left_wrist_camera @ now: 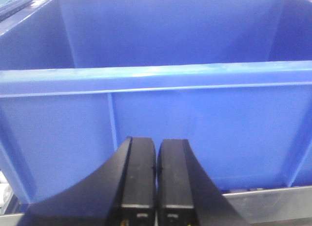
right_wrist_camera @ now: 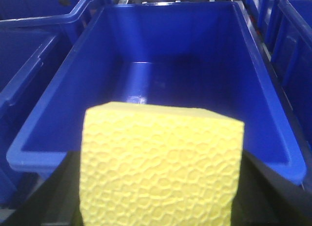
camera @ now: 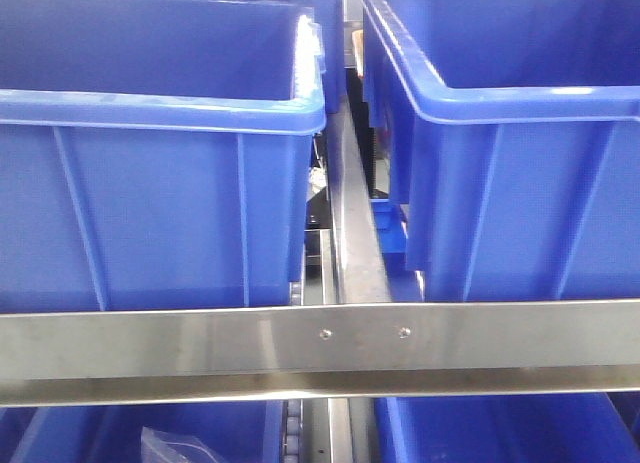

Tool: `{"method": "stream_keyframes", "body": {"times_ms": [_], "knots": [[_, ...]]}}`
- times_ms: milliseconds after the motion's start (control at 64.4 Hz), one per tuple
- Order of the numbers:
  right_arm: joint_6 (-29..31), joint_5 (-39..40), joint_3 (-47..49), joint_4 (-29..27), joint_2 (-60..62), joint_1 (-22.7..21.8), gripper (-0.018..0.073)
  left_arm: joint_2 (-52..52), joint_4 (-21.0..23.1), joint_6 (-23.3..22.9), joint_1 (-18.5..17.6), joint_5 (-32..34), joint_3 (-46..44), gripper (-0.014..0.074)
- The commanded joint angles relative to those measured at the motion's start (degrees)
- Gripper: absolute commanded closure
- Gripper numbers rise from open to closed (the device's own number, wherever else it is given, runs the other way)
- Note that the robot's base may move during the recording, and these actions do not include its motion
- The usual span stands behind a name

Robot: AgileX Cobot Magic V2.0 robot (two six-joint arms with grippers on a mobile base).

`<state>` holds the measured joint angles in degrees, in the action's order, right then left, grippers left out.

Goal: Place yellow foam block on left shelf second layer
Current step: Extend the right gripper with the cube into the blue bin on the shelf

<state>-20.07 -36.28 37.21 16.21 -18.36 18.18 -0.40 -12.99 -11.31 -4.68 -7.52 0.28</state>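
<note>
Right end effector (right_wrist_camera: pixel 163 192) around yellow block (right_wrist_camera: pixel 161 157)

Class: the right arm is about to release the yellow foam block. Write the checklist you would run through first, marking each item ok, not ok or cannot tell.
1. Block gripped: ok. The yellow foam block sits between the dark fingers of the right gripper.
2. Target free: ok. The blue bin ahead shows only bare floor where it is visible.
3. Block past the near rim: cannot tell. The block hides that rim.
4. Left arm out of the way: ok. The left gripper is shut, holds nothing and faces a bin's outer wall.
5. Correct shelf and layer: cannot tell. The front view shows neither arm.
</note>
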Motion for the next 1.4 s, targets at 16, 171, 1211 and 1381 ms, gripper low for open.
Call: {"method": "stream_keyframes", "body": {"times_ms": [16,171,1211,1381], "knots": [[0.49,4.27,8.06,1.07,-10.63,-0.09,0.0228,-0.94,0.18,-0.22,0.00,4.95,1.48,0.0460],[1.95,1.70,17.61,1.07,-25.14,-0.09,0.0228,-0.94,0.18,-0.22,0.00,4.95,1.48,0.0460],[18.73,10.07,39.48,-12.06,-78.23,-12.20,0.0228,-0.94,0.18,-0.22,0.00,4.95,1.48,0.0460],[18.73,10.35,39.48,-12.06,-78.70,-12.20,0.0228,-0.94,0.18,-0.22,0.00,4.95,1.48,0.0460]]}}
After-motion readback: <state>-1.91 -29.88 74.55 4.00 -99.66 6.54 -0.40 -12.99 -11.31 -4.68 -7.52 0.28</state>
